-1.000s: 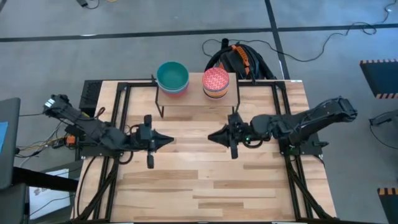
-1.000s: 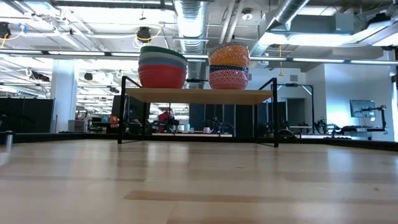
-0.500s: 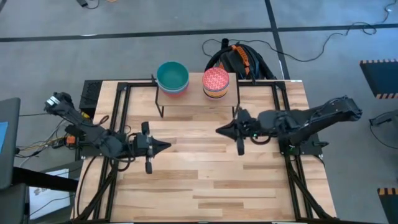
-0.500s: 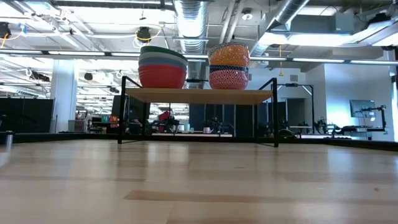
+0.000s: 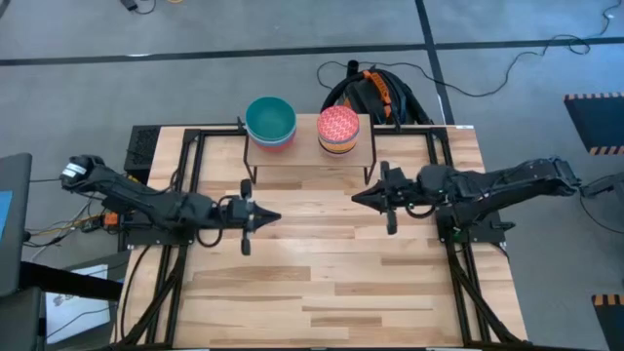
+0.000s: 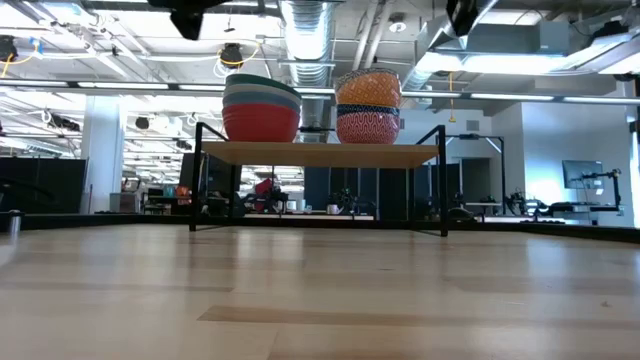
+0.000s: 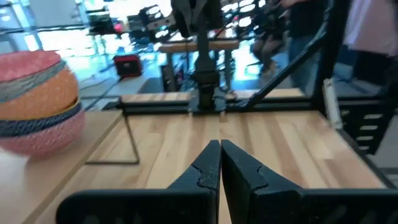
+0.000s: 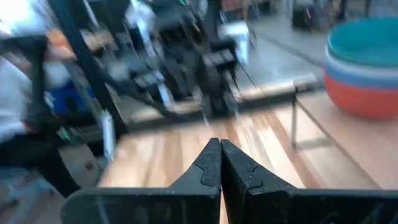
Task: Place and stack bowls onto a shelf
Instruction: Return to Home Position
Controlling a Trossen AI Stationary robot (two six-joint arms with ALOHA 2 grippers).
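Note:
The shelf (image 5: pixel 307 148) stands at the table's far edge on thin black legs. It carries two stacks of bowls. The left stack (image 5: pixel 270 120) is green on top and red at the bottom (image 6: pixel 261 122). A pink-red patterned bowl tops the right stack (image 5: pixel 338 127), which also shows in the low view (image 6: pixel 368 107). My left gripper (image 5: pixel 275 216) and right gripper (image 5: pixel 355 199) hover in front of the shelf and point at each other. Both are shut and hold nothing, as the left wrist view (image 7: pixel 219 163) and the right wrist view (image 8: pixel 219 163) show.
Bare wooden tabletop (image 5: pixel 331 283) stretches in front of the shelf and under both arms. Black frame rails (image 5: pixel 185 175) run along the table's left and right sides. A bundle of cables and a bag (image 5: pixel 375 93) lies on the floor behind the shelf.
My right gripper has drawn back toward the table's right edge and a little toward the far edge, closing fully. My left gripper came down, with only a small shift sideways. Parts of both arms now show at the low view's top edge. The bowls have not moved.

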